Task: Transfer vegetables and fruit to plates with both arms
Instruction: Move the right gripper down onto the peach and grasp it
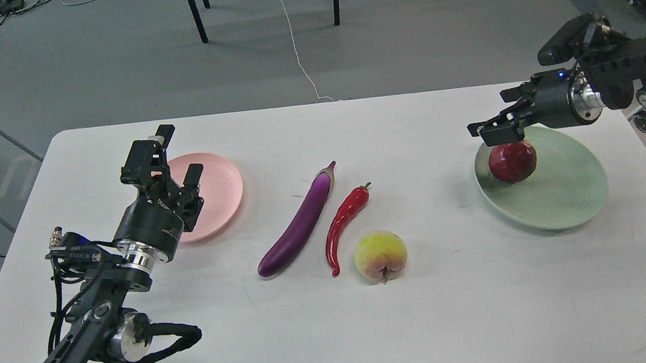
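the white table [470, 324] is bare along its near edge, a wide stretch of open top in front of the peach [380, 254]. taking the peach as the mark: the red chili pepper [345, 223] lies just to its left, close but not clearly touching, stem pointing away from the robot. left of the chili, a little apart, lies the purple eggplant [302, 220], slanted the same way with its pale cap at the far end. to the right of the peach there is free table as far as the green plate [571, 194], which sits well off to the right and somewhat farther back, near the table's right edge. the pink plate [219, 188] sits well to the left of the peach and farther back.

the green plate holds the pomegranate [512, 162], resting toward its far-left side. the pink plate shows nothing on the part that can be seen; its left side is hidden behind the arm.

the left gripper [175, 156] stands over the pink plate's left part, fingers pointing up and away, spread apart with nothing between them. the right gripper [496, 123] hangs just above the pomegranate at the plate's far-left rim, fingers parted and pointing left; whether it touches the fruit cannot be told.

beyond the far edge lie grey floor, black chair legs and a white cable.
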You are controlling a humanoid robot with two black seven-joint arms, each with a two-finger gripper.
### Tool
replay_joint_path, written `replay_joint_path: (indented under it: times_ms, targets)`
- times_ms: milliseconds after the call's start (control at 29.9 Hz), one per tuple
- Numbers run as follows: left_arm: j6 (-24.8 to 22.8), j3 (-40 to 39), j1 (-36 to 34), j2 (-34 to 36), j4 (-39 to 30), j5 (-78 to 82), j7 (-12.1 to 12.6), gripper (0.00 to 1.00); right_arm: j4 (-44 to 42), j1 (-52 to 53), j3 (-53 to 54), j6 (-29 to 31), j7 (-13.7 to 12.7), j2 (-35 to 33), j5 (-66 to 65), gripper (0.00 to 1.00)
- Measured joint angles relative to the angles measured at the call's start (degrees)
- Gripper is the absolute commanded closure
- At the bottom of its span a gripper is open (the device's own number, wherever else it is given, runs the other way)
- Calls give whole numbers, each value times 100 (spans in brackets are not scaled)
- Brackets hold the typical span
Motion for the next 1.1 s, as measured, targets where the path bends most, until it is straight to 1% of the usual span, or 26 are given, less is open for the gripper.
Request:
replay_joint_path:
  times_ms: [134, 268, 468, 736, 970, 1104]
  targets:
    - [2, 0, -1, 1, -3, 0, 0, 2, 803, 455, -15, 643, 0, 18, 380, 1]
    - [8, 0, 0, 6, -7, 3, 0, 2, 1052, 675, -118, 900, 0, 348, 434, 1]
    - [9, 7, 7, 22, -14, 5, 0, 2, 1067, 761, -382, 935, 1, 1027, 423, 1]
    - [10, -3, 9, 26, -14, 6, 2, 2, 1014, 802, -1069, 937, 1, 1958, 383, 1]
    - [9, -40, 52, 8, -14, 14, 2, 2, 476, 802, -1360, 889, 1, 2523, 237, 1]
    - [15, -44, 61, 10, -14, 14, 2, 2, 337, 780, -1384, 872, 1, 2742, 203, 1]
